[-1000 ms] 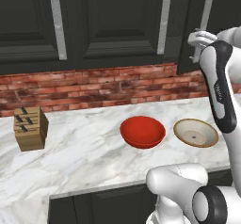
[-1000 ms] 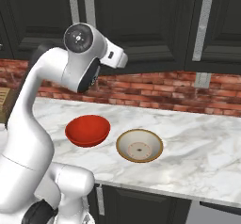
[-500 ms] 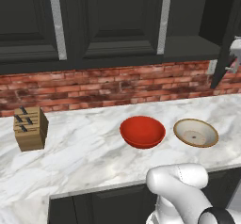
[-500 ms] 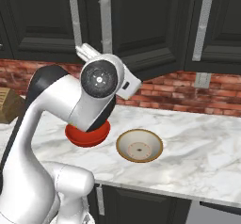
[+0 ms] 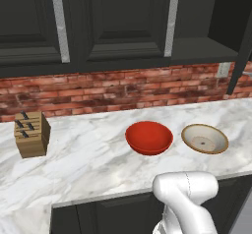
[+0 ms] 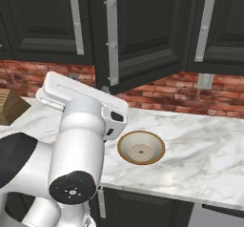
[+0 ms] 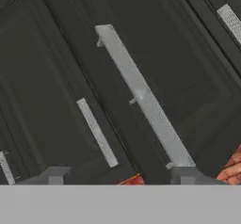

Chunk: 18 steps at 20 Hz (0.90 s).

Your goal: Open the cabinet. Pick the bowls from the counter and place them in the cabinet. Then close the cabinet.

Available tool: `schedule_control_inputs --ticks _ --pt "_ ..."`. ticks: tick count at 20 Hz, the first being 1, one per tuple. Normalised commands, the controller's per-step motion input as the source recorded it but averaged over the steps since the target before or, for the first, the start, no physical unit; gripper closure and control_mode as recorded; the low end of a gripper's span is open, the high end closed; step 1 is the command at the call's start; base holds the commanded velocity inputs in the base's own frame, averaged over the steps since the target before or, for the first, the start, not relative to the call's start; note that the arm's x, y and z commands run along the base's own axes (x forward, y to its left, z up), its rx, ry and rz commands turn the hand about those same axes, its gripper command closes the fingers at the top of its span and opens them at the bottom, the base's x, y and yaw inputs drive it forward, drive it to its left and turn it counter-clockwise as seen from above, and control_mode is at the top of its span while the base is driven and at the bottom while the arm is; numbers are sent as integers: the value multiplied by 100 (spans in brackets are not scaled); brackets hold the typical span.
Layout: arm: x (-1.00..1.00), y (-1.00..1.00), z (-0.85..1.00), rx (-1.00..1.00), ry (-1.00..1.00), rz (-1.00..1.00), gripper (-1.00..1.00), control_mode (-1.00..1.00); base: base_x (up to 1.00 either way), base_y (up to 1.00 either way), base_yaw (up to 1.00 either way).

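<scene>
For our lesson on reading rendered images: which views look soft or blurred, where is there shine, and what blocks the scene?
Hand view: soft and blurred, the silver handle has fuzzy edges. Left base view: sharper, the red bowl shows a glossy sheen, the tan-rimmed bowl looks matte. Right base view: the arm looms large and hides much of the counter.
</scene>
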Motion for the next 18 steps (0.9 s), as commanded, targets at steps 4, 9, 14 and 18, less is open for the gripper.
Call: schedule_control_inputs --ticks 4,9,14,18 --pt "-74 100 6 -28 -33 0 -100 -100 0 0 0" --pt "-64 99 2 -13 -16 3 -100 -100 0 0 0" --pt "-70 99 1 -15 -21 5 -100 -100 0 0 0" --pt "52 78 0 -16 1 -11 -100 -100 0 0 0"
